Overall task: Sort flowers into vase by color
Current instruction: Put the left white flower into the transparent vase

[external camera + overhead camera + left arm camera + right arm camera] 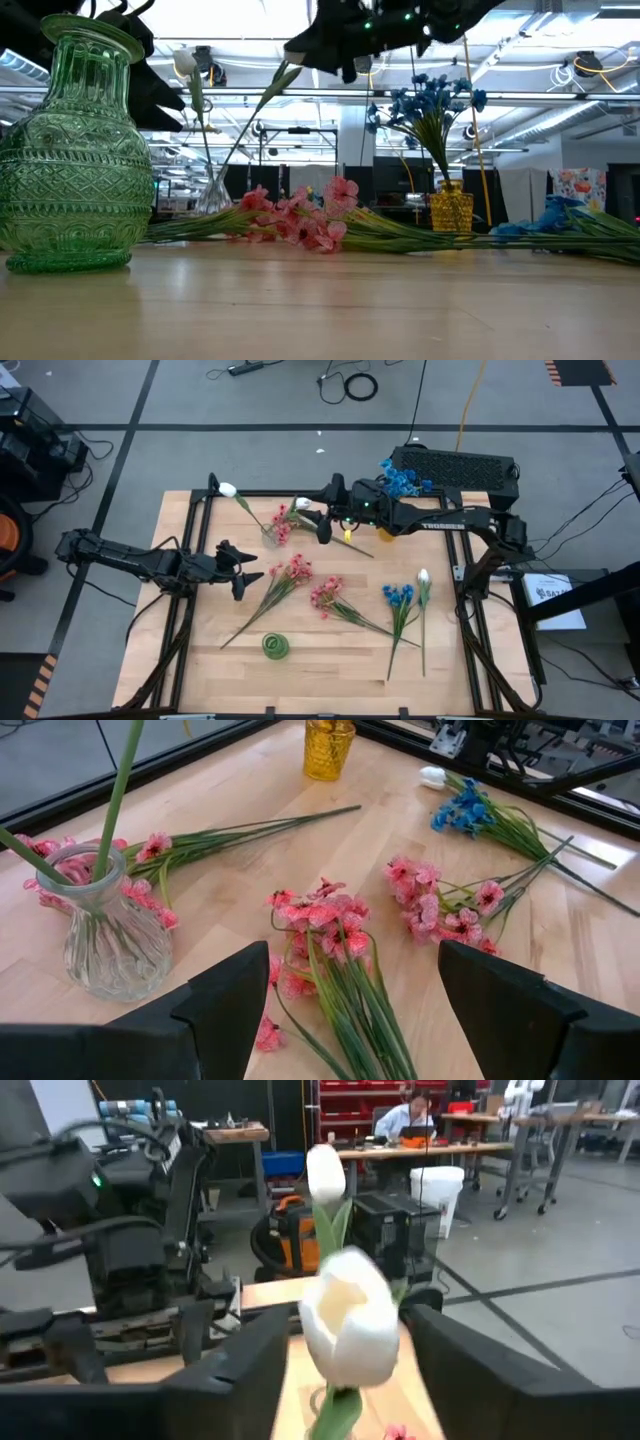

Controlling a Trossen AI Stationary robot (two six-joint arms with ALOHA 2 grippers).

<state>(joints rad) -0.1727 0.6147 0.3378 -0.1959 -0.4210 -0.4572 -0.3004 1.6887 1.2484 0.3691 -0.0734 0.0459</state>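
My right gripper is over the table's far middle. Its fingers stand apart on either side of a white tulip. That tulip's stem slants down into the clear glass vase, which also holds another white tulip. Blue sprigs stand in the yellow vase. Loose on the table lie pink sprigs, a blue sprig and a white tulip. My left gripper is open above the pink sprigs, touching nothing. My right gripper has its fingers on either side of the white tulip's bloom and upper stem; I cannot tell whether they touch it. The tulip leans upward out of the clear vase, with the lower end of its stem inside.
A green glass vase stands near the table's near edge. Another pink sprig lies on the table right behind the clear vase. A black frame rail borders the table's far edge. Bare wood shows at the near left.
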